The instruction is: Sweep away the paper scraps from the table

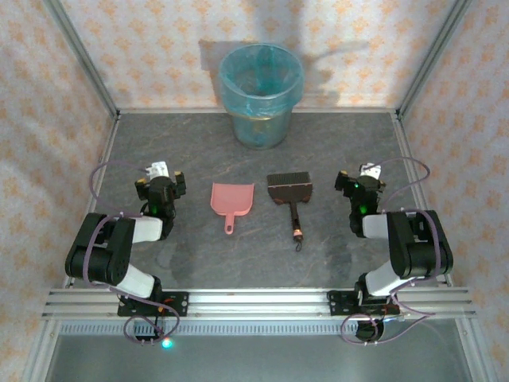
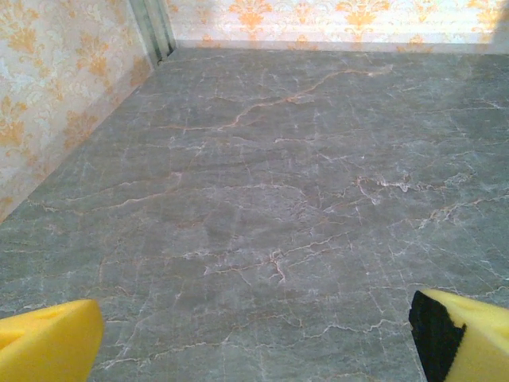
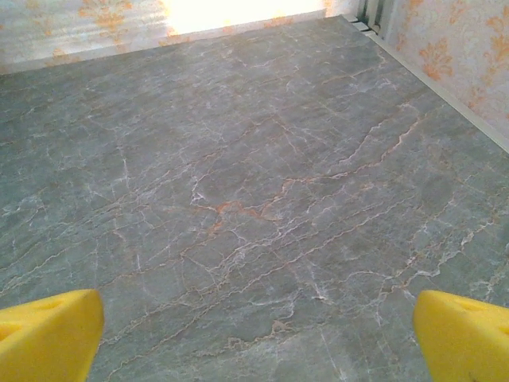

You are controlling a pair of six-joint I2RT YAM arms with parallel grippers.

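Note:
The table (image 1: 199,147) is a dark grey marble-mottled surface inside an aluminium frame. The paper scraps are out of view. My left gripper (image 1: 161,178) is held above the table's left, open, with nothing between its yellow fingers (image 2: 48,344). At the right, my right gripper (image 1: 364,177) is also open and empty. Each wrist view has bare table (image 2: 278,199) (image 3: 238,159) between the wide-apart yellow fingertips (image 3: 465,338).
A pink dustpan (image 1: 232,199) and a dark brush (image 1: 289,191) lie side by side at the table's middle, between the two arms. A translucent blue-lined bin (image 1: 261,94) stands at the back centre. Patterned walls close in the left, right and far sides.

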